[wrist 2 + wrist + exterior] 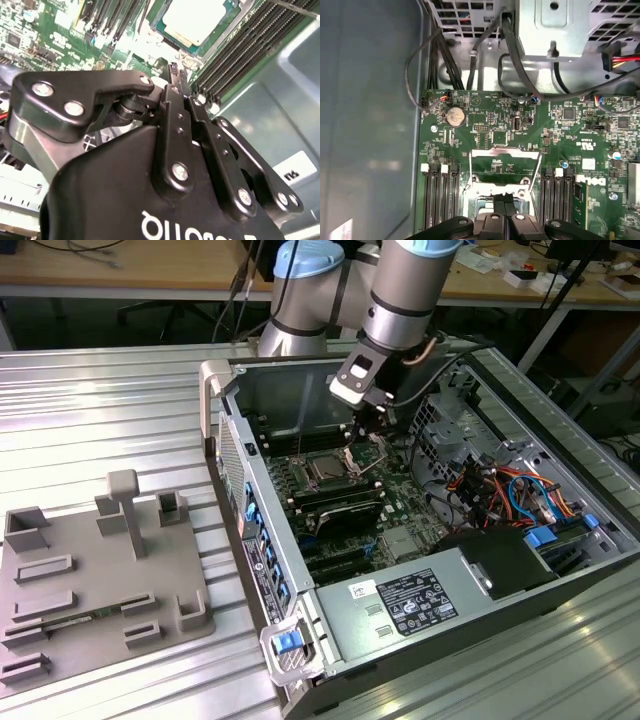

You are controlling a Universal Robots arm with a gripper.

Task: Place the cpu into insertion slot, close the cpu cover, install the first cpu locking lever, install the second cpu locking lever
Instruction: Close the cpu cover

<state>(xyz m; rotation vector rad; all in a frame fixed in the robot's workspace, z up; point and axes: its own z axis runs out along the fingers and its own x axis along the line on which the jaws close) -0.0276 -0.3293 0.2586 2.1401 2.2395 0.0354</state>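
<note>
A computer case (255, 520) is set on the table (120, 390), and a fixture plate (95, 540) is laid beside it, at the exterior view's left. Inside, the power supply (410, 600) is seated at the near end (as the exterior view has it), and the circuit board (485, 112) is laid behind it. The insertion slot (325, 468) is flanked by 2 banks of memory slots (440, 197). The cpu (195, 17) is seated in the slot, the cpu cover (505, 151) is stood up from 1 edge of it, and the gripper (505, 199) is held just over the slot, beside the cover.
</note>
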